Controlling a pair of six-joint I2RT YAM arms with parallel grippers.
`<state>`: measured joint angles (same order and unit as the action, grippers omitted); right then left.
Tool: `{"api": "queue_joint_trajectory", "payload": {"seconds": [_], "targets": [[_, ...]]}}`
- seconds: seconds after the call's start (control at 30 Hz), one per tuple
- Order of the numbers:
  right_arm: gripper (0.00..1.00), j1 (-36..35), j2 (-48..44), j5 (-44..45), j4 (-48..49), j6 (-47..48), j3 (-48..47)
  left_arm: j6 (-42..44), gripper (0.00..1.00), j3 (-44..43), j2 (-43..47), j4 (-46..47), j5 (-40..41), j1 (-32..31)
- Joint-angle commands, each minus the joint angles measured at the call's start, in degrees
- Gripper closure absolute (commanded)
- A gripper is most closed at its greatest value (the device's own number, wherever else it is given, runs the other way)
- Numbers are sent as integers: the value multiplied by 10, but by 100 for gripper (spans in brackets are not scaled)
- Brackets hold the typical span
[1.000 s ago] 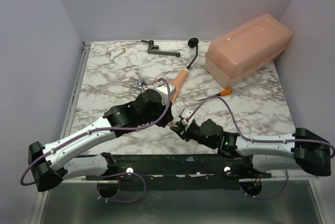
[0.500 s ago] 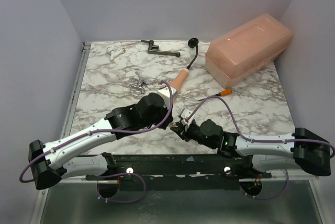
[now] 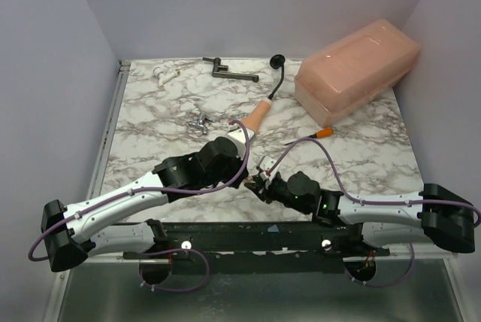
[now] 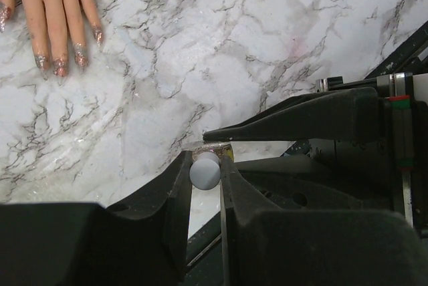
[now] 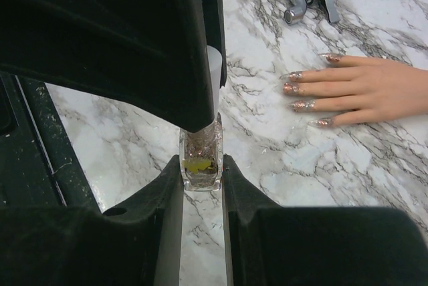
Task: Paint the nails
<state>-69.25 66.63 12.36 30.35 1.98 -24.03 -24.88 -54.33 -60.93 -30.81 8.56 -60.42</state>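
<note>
The peach mannequin hand (image 3: 254, 120) lies on the marble table with its black curved stem (image 3: 278, 77) running toward the back. Its glittery reddish nails show in the left wrist view (image 4: 60, 65) and in the right wrist view (image 5: 304, 95). My right gripper (image 5: 200, 172) is shut on a small glass nail polish bottle (image 5: 200, 156) and holds it upright near the front edge. My left gripper (image 4: 205, 166) is shut on the bottle's white cap (image 4: 205, 171), directly above the bottle. In the top view the two grippers meet, left (image 3: 245, 167) over right (image 3: 258, 181), just in front of the hand.
A large pinkish translucent box (image 3: 357, 70) stands at the back right, with an orange-handled screwdriver (image 3: 325, 132) in front of it. A black tool (image 3: 229, 72) and a small white item (image 3: 167, 74) lie at the back. A metal clamp piece (image 3: 199, 122) lies left of the hand.
My left arm has moved down a little, keeping its gripper shut on the bottle cap. The right arm and the mannequin hand have not moved.
</note>
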Motion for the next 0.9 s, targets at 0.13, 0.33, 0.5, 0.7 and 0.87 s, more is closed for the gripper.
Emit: {"api": "queue_joint_trajectory", "payload": {"seconds": [0.13,0.33,0.5,0.7,0.87], "targets": [[99,1,0,10,14,-3,-16,2,100,24,4,32,2,-13],[99,2,-1,10,15,-3,-14,-10,100,49,12,59,1,-21],[99,2,-1,9,14,-3,-15,-5,100,54,7,69,5,-28],[99,1,-1,9,14,-3,-14,25,100,64,10,86,-13,-34],[99,2,-2,10,15,-3,-14,53,100,72,13,91,-41,-34]]}}
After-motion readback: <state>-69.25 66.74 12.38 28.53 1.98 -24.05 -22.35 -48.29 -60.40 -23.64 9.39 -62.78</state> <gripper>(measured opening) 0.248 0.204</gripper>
